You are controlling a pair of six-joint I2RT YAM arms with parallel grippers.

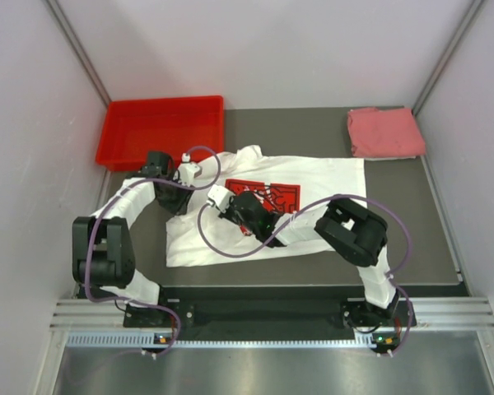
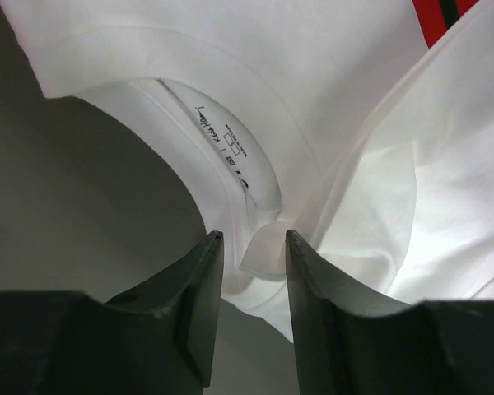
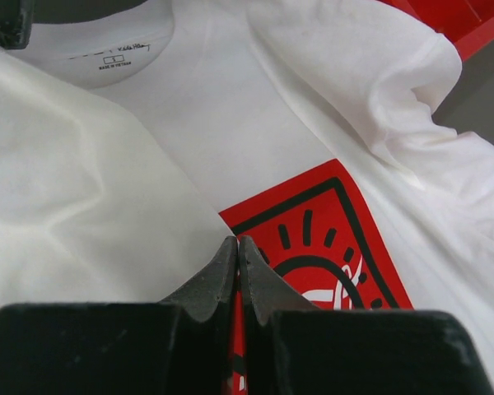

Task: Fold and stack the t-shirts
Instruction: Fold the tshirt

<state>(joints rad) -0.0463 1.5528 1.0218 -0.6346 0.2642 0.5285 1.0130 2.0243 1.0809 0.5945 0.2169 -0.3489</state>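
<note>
A white t-shirt (image 1: 329,185) with a red printed logo (image 1: 281,194) lies spread on the dark table, its left part rumpled. A pink-red folded t-shirt (image 1: 384,132) sits at the far right corner. My left gripper (image 1: 181,197) is at the shirt's collar. In the left wrist view the left gripper (image 2: 253,234) is open, with a small fold of white cloth (image 2: 263,251) between its fingertips by the neck label (image 2: 218,132). My right gripper (image 1: 235,210) is over the shirt's middle. In the right wrist view the right gripper (image 3: 237,240) is shut on the edge of a white fold beside the logo (image 3: 329,239).
A rigid red plastic bin (image 1: 163,127) stands at the far left, just beyond the shirt's collar end. Purple cables loop over the shirt from both arms. Walls close in both sides. The table's near edge runs by the arm bases.
</note>
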